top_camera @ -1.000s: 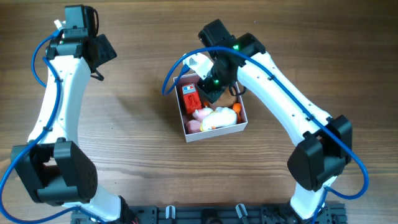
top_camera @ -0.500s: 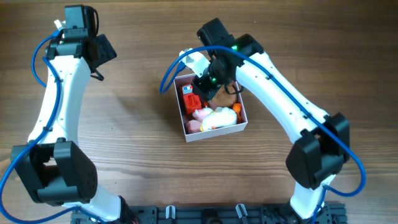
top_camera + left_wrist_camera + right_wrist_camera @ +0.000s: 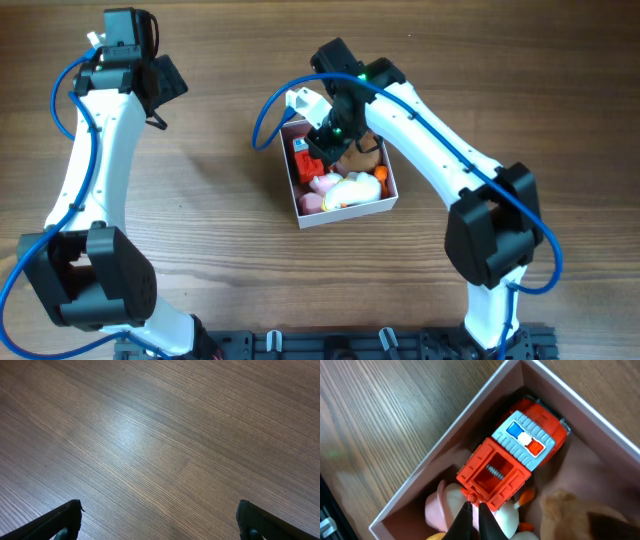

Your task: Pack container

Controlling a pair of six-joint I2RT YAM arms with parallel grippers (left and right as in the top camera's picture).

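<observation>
The container [image 3: 345,213] is a small white box with a pink inside, standing mid-table; it also shows in the right wrist view [image 3: 447,442]. Inside it lie a red toy truck [image 3: 304,155] [image 3: 515,455], a pink toy [image 3: 322,185] [image 3: 440,507], a white and yellow plush [image 3: 352,190] and a brown plush [image 3: 363,155] [image 3: 565,510]. My right gripper [image 3: 320,155] [image 3: 475,507] is above the box with its fingers together, tips over the truck's open rear edge. My left gripper [image 3: 162,82] [image 3: 159,504] is open and empty over bare wood at the far left.
The right arm and its blue cable [image 3: 268,115] arch over the box's back left corner. A black rail [image 3: 330,345] runs along the table's front edge. Bare wooden tabletop [image 3: 220,190] surrounds the box.
My right gripper has come down lower over the box, toward the red truck. The left arm has not moved.
</observation>
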